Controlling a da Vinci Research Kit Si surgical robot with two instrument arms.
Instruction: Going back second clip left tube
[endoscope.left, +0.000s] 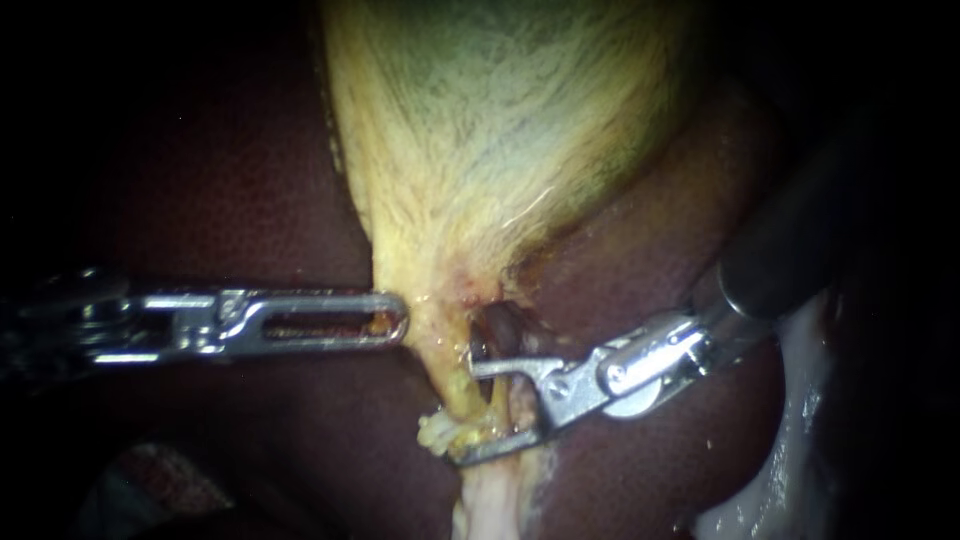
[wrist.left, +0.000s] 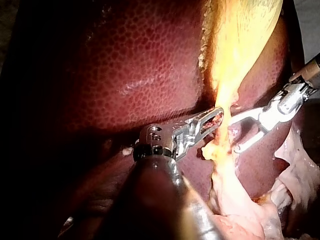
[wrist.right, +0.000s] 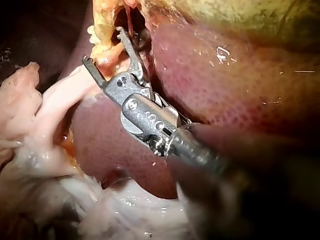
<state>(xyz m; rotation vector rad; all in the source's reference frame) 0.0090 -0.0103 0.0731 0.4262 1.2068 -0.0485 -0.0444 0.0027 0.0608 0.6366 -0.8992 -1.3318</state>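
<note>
Progress could be judged only in part. The right instrument (endoscope.left: 465, 414) stood with its jaws apart, one on each side of a yellowish tube (endoscope.left: 458, 380). The tube ran down from the narrow end of the gallbladder (endoscope.left: 480, 130) across the liver (endoscope.left: 250, 180), and the jaws did not clamp it. No clip could be made out for sure on the tube. A small dark curve lay just above the upper jaw, too unclear to name. Which tube the task meant could not be settled either.

The left instrument (endoscope.left: 398, 320) appeared to have its jaws closed on the edge of the gallbladder's neck, just beside the tube, holding it toward the liver's left side.

On that showing the withdrawal seemed hardly begun, since the open jaws had not yet cleared the tube. What remained was to back the right instrument out along its shaft without snagging the tube or the shreds of tissue at its lower jaw.
</note>
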